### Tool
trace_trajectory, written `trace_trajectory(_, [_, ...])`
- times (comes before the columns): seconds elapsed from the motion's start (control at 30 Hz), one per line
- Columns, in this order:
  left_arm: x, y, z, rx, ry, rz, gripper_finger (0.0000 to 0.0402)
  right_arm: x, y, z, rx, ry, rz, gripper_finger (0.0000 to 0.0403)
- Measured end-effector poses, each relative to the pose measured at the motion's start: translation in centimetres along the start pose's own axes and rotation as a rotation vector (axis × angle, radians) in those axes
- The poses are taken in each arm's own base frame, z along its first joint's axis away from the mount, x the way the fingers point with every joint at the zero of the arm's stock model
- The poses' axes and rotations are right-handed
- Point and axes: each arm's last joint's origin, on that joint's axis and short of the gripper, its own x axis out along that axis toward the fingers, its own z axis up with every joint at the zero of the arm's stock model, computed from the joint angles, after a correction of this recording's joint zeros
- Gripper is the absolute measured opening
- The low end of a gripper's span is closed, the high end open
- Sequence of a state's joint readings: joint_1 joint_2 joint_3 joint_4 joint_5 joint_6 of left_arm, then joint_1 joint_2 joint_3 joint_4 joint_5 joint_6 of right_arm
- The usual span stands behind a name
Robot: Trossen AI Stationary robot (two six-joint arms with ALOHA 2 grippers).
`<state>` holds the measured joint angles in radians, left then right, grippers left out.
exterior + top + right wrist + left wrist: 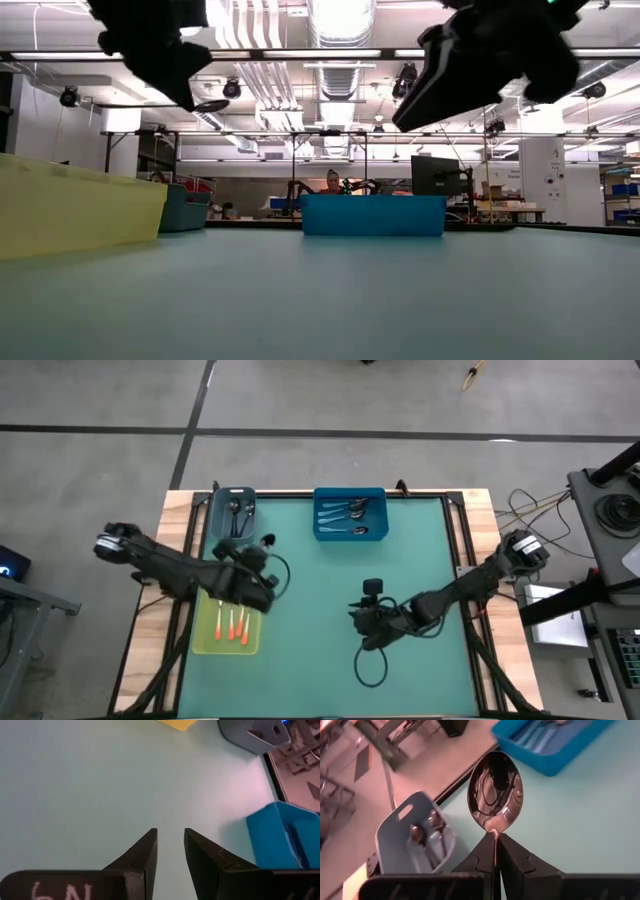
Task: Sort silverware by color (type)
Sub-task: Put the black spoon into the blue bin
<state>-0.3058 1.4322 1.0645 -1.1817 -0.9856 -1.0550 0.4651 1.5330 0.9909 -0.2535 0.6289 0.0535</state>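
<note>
Two arms, dark, jointed segments, pale grey caps at shoulder ends. Left gripper (496,851): black, tapered wedge fingers (482,857). Right gripper (170,851): same black wedge fingers, white handwritten marking on housing. Black cable loops hang from both wrists.

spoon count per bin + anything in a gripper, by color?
Orange-handled spoons in the yellow-green tray: 4
Light-blue-handled spoons in the blue bin: 4
Dark metal spoons in the grey-blue bin: 2
Spoon in the left gripper, handle hidden: 1
Total: 11
</note>
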Motion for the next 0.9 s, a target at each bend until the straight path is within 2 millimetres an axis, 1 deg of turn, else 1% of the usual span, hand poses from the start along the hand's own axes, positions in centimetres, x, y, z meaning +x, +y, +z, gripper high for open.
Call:
trace_trajectory(0.13, [1.5,2.8,0.0,-0.085,0.022,0.048,0.0,0.8,-1.3,-0.1,0.003,0.022,-0.03,0.0086])
trace_trajectory(0.23, [2.6,4.6,0.3,-0.113,0.035,0.082,0.0,1.4,-2.1,-0.2,-0.059,0.041,-0.017,0.0078])
trace_trajectory(0.37, [4.1,6.6,1.3,-0.133,0.035,0.117,0.0,1.9,-3.5,-0.1,-0.119,0.038,0.006,0.0062])
trace_trajectory(0.5, [5.8,8.4,2.7,-0.156,0.043,0.112,0.0,2.3,-5.8,0.4,-0.126,0.013,-0.035,0.005])
trace_trajectory(0.63, [7.7,10.3,3.9,-0.207,0.049,0.105,0.0,2.7,-8.3,0.6,-0.103,-0.018,-0.005,0.0044])
trace_trajectory(0.77, [9.5,12.3,4.5,-0.285,0.066,0.138,0.0,2.8,-11.0,0.4,-0.046,-0.03,0.0,0.0043])
trace_trajectory(0.9, [11.3,13.7,4.8,-0.358,0.087,0.166,0.0,2.9,-13.3,-0.2,-0.003,-0.016,-0.041,0.0043])
